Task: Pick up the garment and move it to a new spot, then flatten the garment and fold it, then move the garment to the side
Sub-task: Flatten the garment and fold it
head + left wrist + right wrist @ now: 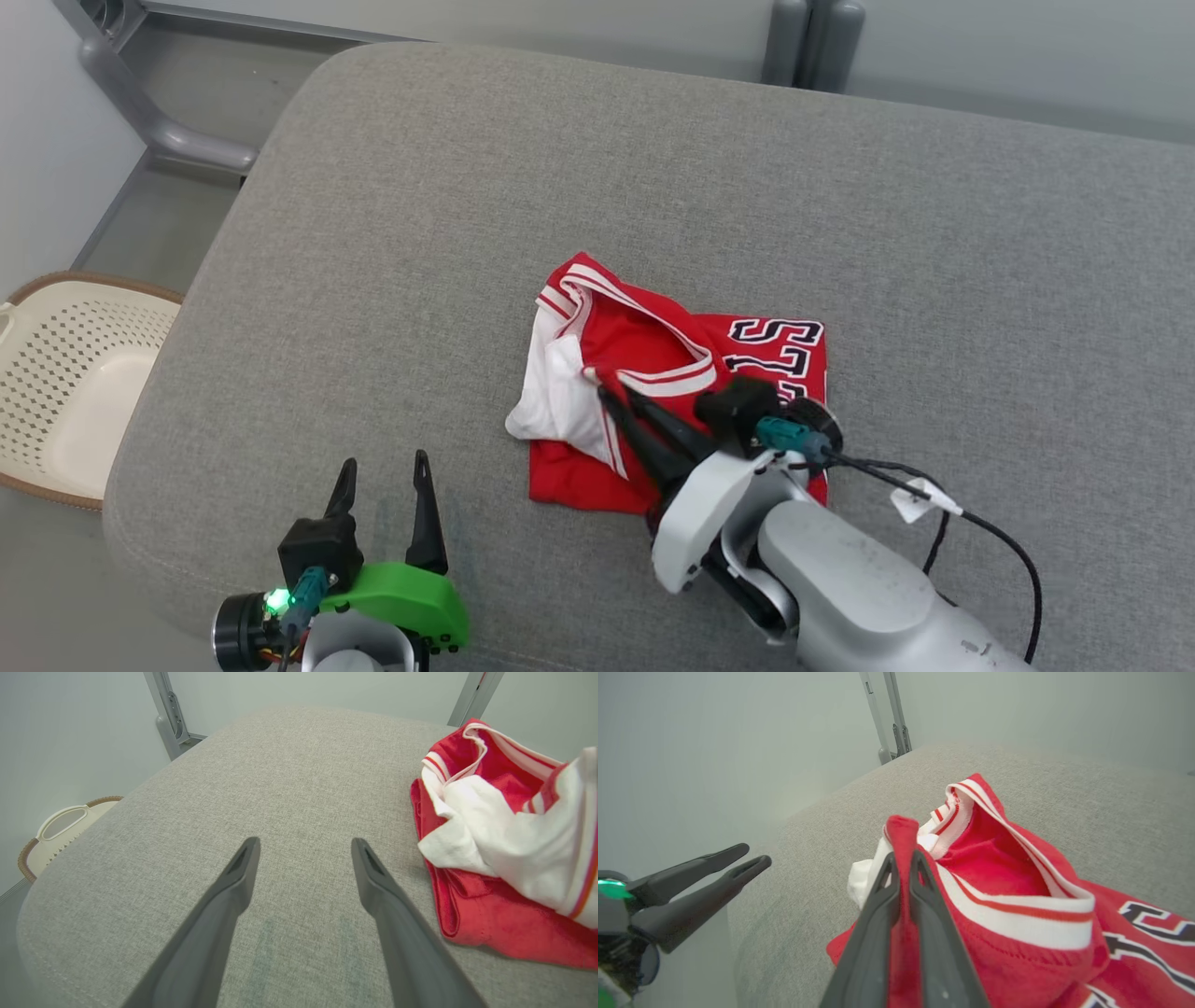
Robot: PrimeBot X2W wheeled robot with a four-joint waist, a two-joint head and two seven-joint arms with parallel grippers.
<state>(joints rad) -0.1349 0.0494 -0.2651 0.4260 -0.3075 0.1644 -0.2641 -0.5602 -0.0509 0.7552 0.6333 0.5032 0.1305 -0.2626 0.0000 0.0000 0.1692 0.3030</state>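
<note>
The garment [653,355] is a red jersey with white trim and dark lettering, lying crumpled and partly folded in the middle of the grey cushion [653,168]. My right gripper [611,397] is shut on a fold of its red fabric [901,835] near the white-striped collar, lifting that part slightly. The white lining [504,844] bulges out at the garment's left side. My left gripper [383,467] stands open near the cushion's front edge, left of the garment and apart from it, with nothing between its fingers [243,868].
A cream perforated basket [65,392] sits on the floor off the cushion's left edge. Grey metal frame tubes [159,131] run behind the cushion at the far left and back. A black cable [980,532] trails from my right wrist.
</note>
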